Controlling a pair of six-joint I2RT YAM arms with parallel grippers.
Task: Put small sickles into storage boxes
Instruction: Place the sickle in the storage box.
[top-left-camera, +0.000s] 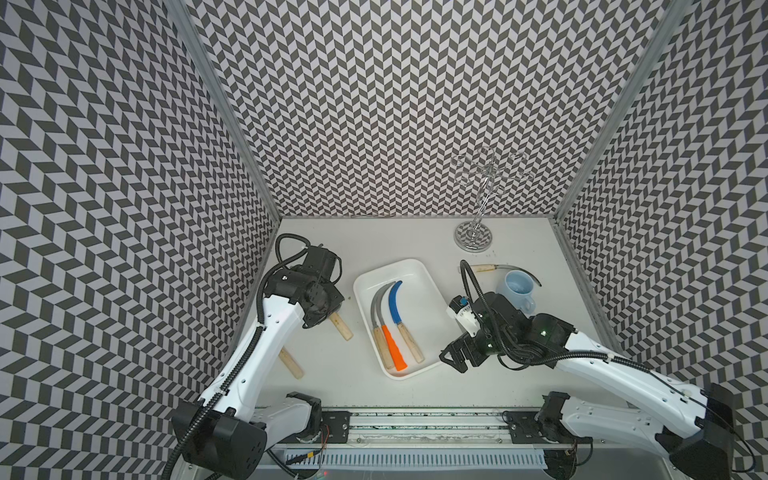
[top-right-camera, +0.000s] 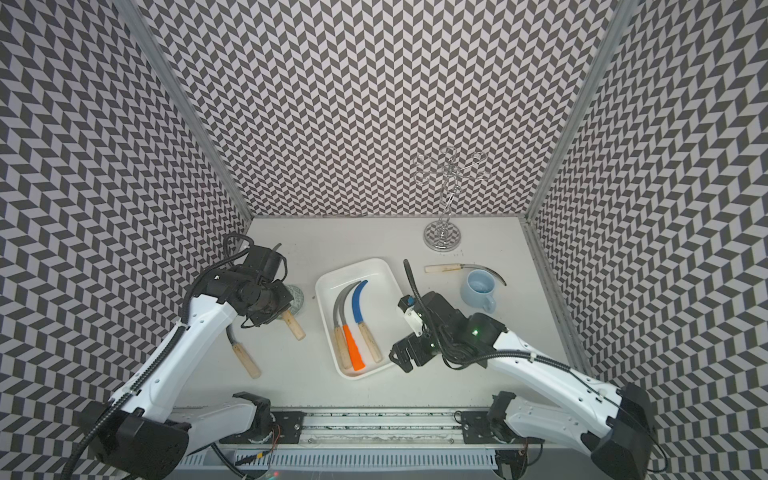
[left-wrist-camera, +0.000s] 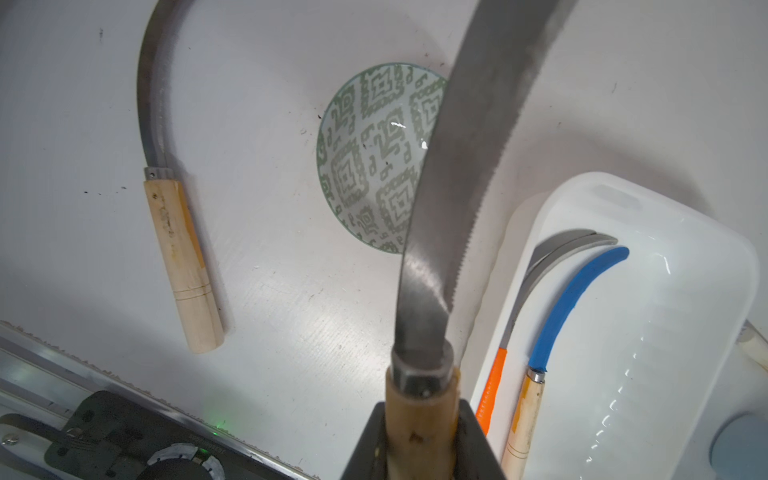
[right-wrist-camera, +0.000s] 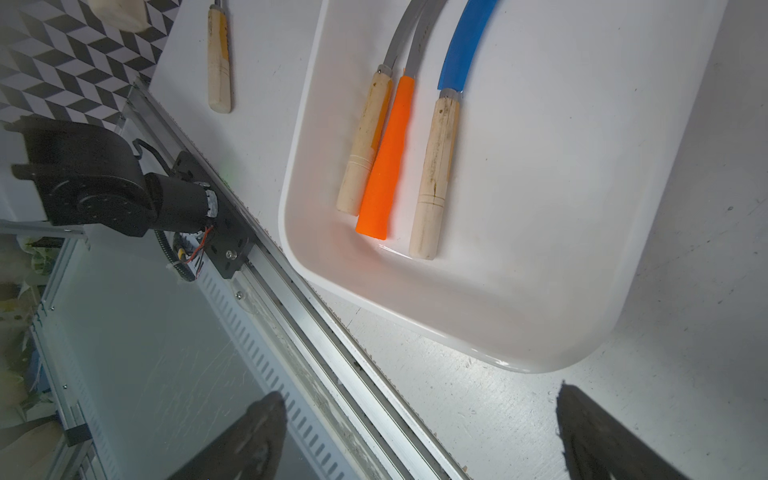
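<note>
The white tray (top-left-camera: 430, 309) sits at a slant mid-surface. Three sickles lie side by side along its left half, handles toward the near end. One is a grey sickle (top-left-camera: 379, 347) with a wooden handle, next an orange-handled sickle (top-left-camera: 394, 349) with a grey blade, then a blue-bladed sickle (top-left-camera: 395, 297) with a wooden handle. Left of the tray, the left fingers (left-wrist-camera: 365, 449) pinch a fourth sickle (left-wrist-camera: 469, 166) by its wooden handle, just behind the metal collar. Its toothed grey blade hangs over the patterned bowl (left-wrist-camera: 365, 166). A fifth sickle (left-wrist-camera: 178, 257) lies flat on the surface (top-left-camera: 374, 237), nearer and further left, apart from the bowl. The right fingers (right-wrist-camera: 257, 440) are spread wide with nothing between them, hovering just off the tray's near right corner. To the far right a sixth sickle (top-left-camera: 484, 268) lies behind the pale blue mug (top-left-camera: 519, 289), its blade curving round the mug's far side; whether they touch I cannot tell. A chrome stand (top-left-camera: 473, 239) rises near the far wall.
</note>
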